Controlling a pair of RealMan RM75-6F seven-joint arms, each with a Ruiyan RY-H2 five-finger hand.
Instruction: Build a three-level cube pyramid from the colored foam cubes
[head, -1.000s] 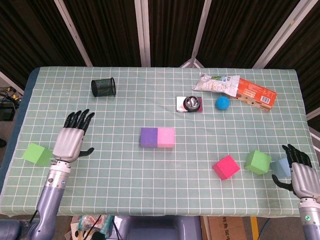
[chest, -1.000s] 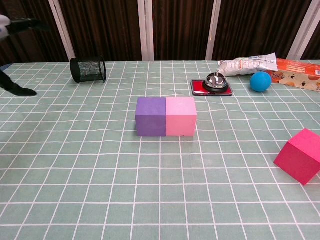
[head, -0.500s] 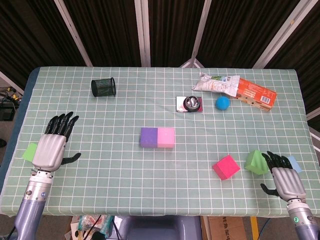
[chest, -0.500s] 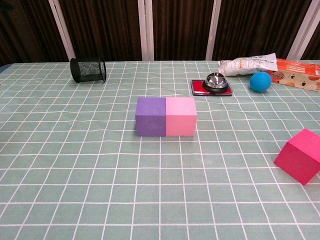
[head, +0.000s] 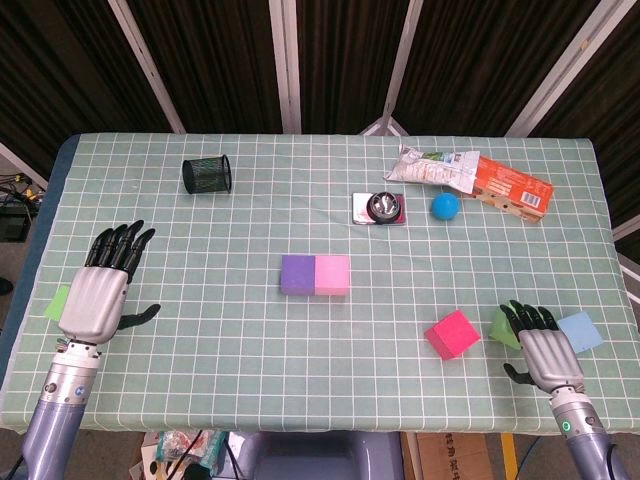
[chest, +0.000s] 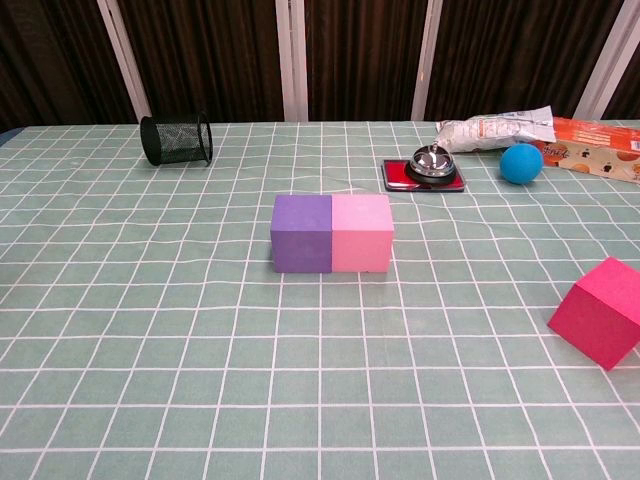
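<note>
Right hand (head: 545, 352) has slid left over the green cube (head: 503, 328); left hand (head: 97, 296) has risen a little.
Both hands open, empty. Purple cube (head: 297, 275) and pink cube (head: 332, 275) touch mid-table; next, grasp green.

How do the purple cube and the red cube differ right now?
The purple cube sits mid-table, flush against the pink cube; the red cube stands alone, nearer the right hand.
The purple cube lies square to the tablecloth grid; the red cube is turned at an angle to it.
In colour, one is purple, the other a pinkish red.
Both rest on the table, look alike in size, and neither is held.
</note>
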